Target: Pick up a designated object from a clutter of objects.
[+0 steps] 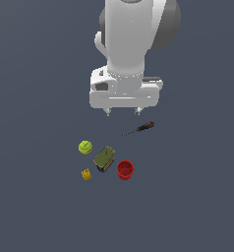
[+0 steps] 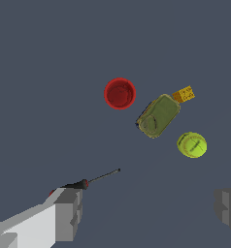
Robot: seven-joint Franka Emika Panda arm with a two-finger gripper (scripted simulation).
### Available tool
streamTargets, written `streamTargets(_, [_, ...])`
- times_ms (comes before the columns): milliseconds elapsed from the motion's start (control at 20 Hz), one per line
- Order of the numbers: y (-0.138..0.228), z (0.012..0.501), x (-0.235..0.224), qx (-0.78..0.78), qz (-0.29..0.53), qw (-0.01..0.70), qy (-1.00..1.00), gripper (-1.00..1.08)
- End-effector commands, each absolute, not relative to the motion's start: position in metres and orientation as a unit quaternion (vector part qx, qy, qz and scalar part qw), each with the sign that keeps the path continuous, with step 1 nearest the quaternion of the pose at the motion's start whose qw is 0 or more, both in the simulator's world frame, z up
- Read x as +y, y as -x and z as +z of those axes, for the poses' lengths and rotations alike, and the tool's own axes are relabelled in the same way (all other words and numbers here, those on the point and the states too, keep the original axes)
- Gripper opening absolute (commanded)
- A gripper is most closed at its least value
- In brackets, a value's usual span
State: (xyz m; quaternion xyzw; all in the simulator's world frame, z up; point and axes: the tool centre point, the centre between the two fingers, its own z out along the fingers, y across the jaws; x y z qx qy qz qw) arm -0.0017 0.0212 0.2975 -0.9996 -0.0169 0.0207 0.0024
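The yellow-green tennis ball [image 1: 85, 146] [image 2: 191, 145] lies on the dark floor at the exterior view's left of the clutter. Beside it are the olive-green box [image 1: 104, 159] [image 2: 157, 116], the red cup [image 1: 125, 169] [image 2: 120, 93], the small yellow block [image 1: 86, 174] [image 2: 183, 94] and the red-and-black-handled screwdriver [image 1: 139, 129] [image 2: 90, 181]. My gripper [image 1: 122, 112] [image 2: 149, 213] hangs open and empty above the floor, behind the clutter and apart from the ball. Its two fingertips [image 2: 69, 213] stand wide apart.
The white arm [image 1: 131, 44] rises above the gripper at the top of the exterior view. The screwdriver lies nearest the gripper, with its handle partly hidden behind one finger in the wrist view. Dark floor [image 1: 197, 197] surrounds the group.
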Motion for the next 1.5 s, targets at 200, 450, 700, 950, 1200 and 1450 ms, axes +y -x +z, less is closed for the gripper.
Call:
streamTargets(200, [-0.002,0.299,0.022,-0.026,0.015,-0.002,1.0,1.0])
streamTargets(450, [-0.007,0.306,0.025,-0.047,0.004,-0.011,0.999,1.0])
streamTargets(700, [-0.008,0.304,0.023,-0.044,0.005,-0.01,0.999,1.0])
streamTargets(950, [-0.011,0.288,0.011,-0.028,0.005,-0.006,1.0,1.0])
streamTargets(1200, [-0.016,0.258,-0.013,0.003,0.004,0.0,1.0,1.0])
streamTargets(1450, [-0.018,0.213,-0.05,0.049,0.003,0.005,0.999,1.0])
